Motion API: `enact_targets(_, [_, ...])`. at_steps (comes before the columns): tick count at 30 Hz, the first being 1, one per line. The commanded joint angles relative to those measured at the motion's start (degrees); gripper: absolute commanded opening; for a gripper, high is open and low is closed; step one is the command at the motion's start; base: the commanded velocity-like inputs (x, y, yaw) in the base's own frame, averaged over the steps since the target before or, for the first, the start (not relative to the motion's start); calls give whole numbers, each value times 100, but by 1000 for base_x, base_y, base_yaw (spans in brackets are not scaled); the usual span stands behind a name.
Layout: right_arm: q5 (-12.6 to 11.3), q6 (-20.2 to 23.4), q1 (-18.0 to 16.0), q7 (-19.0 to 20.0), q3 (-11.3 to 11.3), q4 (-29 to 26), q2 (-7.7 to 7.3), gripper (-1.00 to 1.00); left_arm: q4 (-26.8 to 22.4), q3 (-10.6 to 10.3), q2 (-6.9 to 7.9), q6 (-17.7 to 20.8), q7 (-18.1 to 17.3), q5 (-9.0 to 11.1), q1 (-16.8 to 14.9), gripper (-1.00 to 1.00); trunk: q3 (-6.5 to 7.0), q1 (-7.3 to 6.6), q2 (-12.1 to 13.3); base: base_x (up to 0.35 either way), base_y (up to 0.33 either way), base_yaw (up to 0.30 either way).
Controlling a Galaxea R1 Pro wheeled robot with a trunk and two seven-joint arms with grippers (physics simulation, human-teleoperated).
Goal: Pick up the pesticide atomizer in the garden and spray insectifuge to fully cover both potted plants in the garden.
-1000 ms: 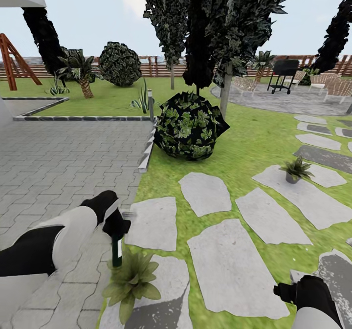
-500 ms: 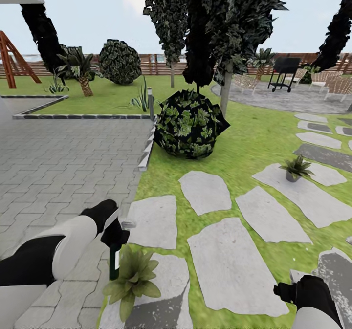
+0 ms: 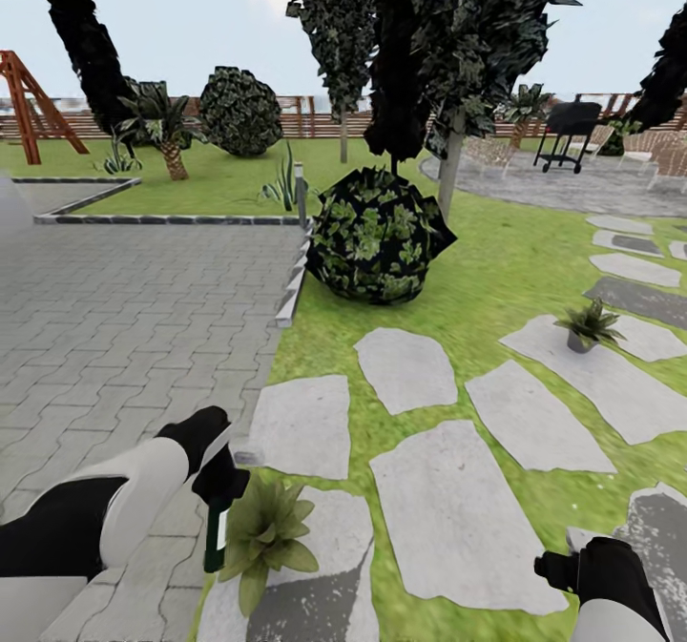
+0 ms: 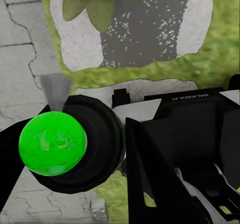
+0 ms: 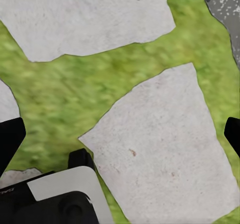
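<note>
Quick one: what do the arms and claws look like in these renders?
Both arms have smooth rounded white shells with glossy black joint sections. The left claw and right claw are black and blocky. The left wrist view shows a white panel and small mirrored white lettering. No cables visible.

Near potted plant (image 3: 262, 535) hides its pot; atomizer (image 3: 216, 535) head hidden.

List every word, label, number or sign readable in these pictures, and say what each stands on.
Small pale lettering on the black housing of the left gripper, in the left wrist view: too small and blurred to read.
White label on the pesticide atomizer, in the head view: a plain white patch, no lettering can be made out.
Nothing else carries readable text.
</note>
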Motion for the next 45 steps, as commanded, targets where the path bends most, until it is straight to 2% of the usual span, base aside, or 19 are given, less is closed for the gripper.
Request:
enact_targets(1, [59,-4,-10,57,-24,-15,6,100,-7,-45,0,22,-38,-56,-1,-100,-17,1,-8,0,0,62])
enact_targets(3, [59,-4,-12,58,-21,-15,6,100,-7,-145,0,23,-38,-56,1,-100,-34,1,-8,0,0,24])
enact_targets(6, [59,-4,-10,57,-26,-15,6,100,-7,-178,0,22,-38,-52,1,-100,-62,1,-8,0,0,6])
enact_targets(45, [61,-4,-7,56,-27,-15,6,100,-16,-221,-9,22,-39,-42,-8,-100,-422,1,-8,0,0,0])
